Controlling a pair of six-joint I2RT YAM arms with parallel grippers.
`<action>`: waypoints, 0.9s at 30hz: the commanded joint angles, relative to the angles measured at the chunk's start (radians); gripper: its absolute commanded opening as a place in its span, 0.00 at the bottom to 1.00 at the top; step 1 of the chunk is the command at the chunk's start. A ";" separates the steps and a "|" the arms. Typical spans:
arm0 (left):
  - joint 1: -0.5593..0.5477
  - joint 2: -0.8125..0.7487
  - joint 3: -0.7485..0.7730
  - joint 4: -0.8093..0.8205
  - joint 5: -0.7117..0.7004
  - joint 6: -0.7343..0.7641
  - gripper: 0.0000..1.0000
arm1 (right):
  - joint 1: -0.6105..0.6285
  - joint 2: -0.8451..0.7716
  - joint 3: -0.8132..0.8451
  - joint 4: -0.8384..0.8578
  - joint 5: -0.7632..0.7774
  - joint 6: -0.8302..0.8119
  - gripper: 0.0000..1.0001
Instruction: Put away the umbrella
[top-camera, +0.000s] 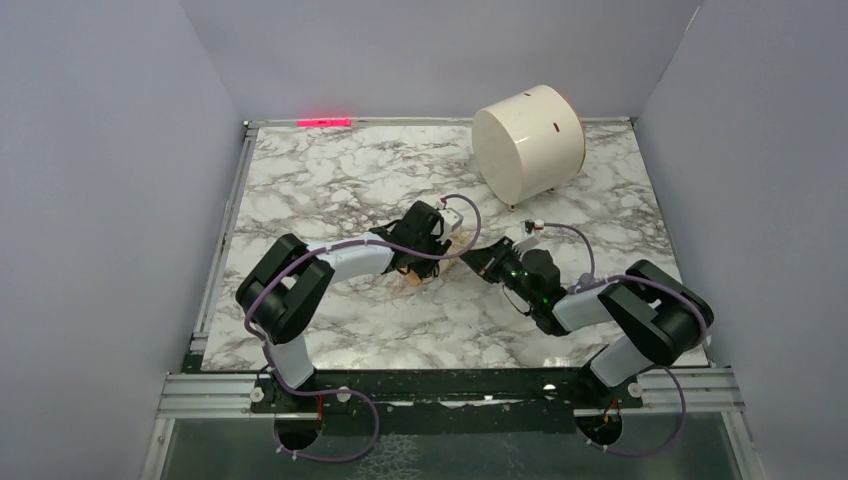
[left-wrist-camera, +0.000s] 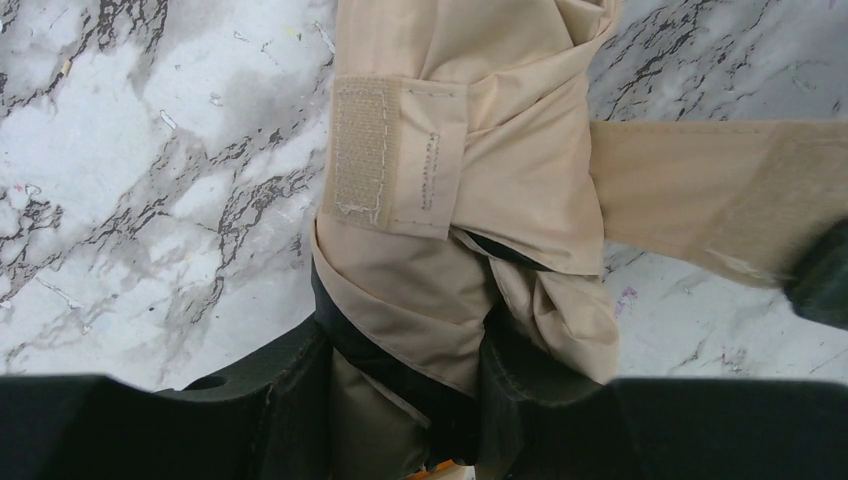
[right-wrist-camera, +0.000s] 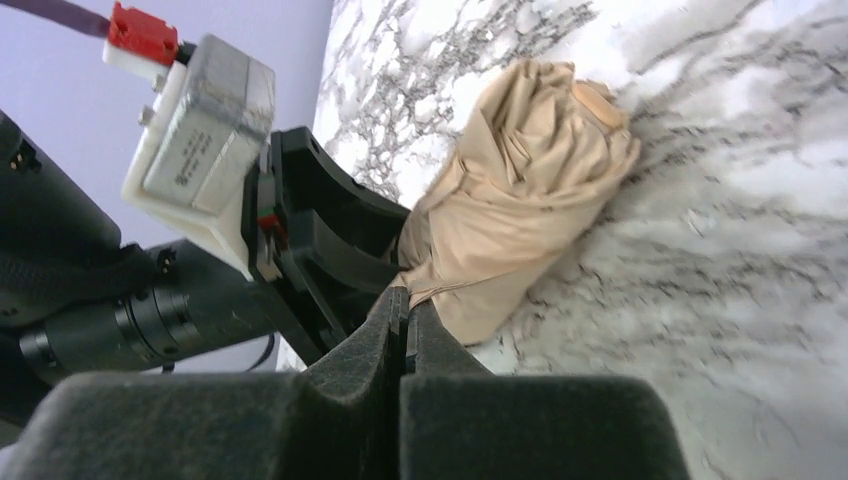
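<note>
The left end effector (left-wrist-camera: 400, 350) stands partly open with its two fingers clamped on either side of the umbrella (left-wrist-camera: 500, 210), which lies on the marble bench (top-camera: 330, 180) as a rolled, cream-tan bundle. In the left wrist view the bundle runs straight out ahead from between those fingers, its folds crumpled and a dark part showing through a gap just ahead of the right-hand finger. A sewn hook-and-loop patch (left-wrist-camera: 365, 150) sits on the fabric a little ahead of the fingers, towards their left. The long tan strap (left-wrist-camera: 690, 190) leaves the bundle ahead of the fingers and stretches flat off to the right.

The right end effector (right-wrist-camera: 405, 325) is fully closed, its fingers pressed together, and their tips meet the tan fabric where the strap ends, so it appears to pinch the strap. Just ahead of it lies the bundle, with the left arm's wrist camera (right-wrist-camera: 195, 150) up and to its left.

From above, the two end effectors are near each other at mid-bench. A white drum (top-camera: 528, 140) sits well apart, beyond them and to the right
</note>
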 joint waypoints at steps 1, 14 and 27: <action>-0.006 0.076 -0.069 -0.186 -0.096 0.041 0.00 | -0.028 0.044 0.090 0.170 -0.066 0.011 0.00; -0.056 0.067 -0.075 -0.182 -0.093 0.074 0.00 | -0.060 0.168 0.216 0.114 -0.166 0.005 0.00; -0.110 0.039 -0.091 -0.170 -0.065 0.122 0.00 | -0.080 0.277 0.321 0.119 -0.194 0.015 0.00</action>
